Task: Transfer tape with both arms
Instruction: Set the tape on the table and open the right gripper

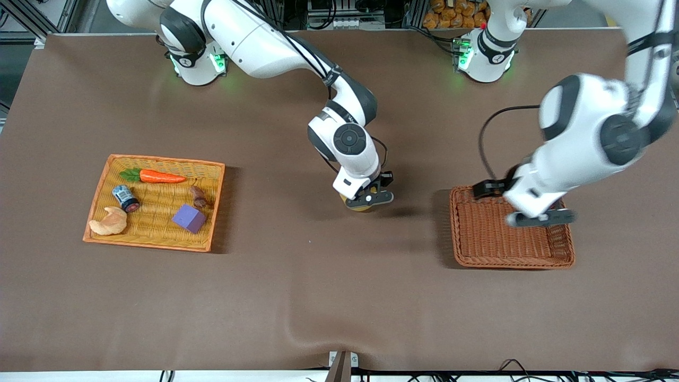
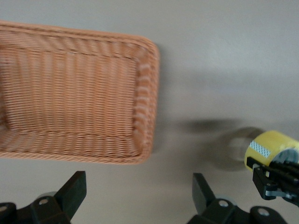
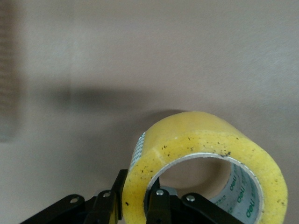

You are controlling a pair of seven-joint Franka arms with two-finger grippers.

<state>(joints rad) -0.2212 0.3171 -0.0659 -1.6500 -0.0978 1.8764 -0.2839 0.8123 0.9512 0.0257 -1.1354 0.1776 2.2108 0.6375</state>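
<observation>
The tape (image 3: 205, 154), a yellowish roll with a grey-white core, is held roughly flat in my right gripper (image 3: 138, 201). The gripper is shut on the roll's wall, one finger outside and one inside the core. From the front, the right gripper (image 1: 366, 199) hangs low over the middle of the table, with the tape (image 1: 356, 206) showing just under it. My left gripper (image 1: 540, 218) hovers over the brown wicker basket (image 1: 509, 261), open and empty. In the left wrist view its black fingers (image 2: 70, 196) stand wide apart. That view also shows the basket (image 2: 70, 93) and, farther off, the tape (image 2: 271, 145).
An orange woven tray (image 1: 159, 159) lies toward the right arm's end of the table. It holds a toy carrot (image 1: 159, 176), a small can (image 1: 125, 198), a croissant toy (image 1: 109, 223), a purple block (image 1: 189, 218) and a small brown piece (image 1: 199, 196). Brown cloth covers the table.
</observation>
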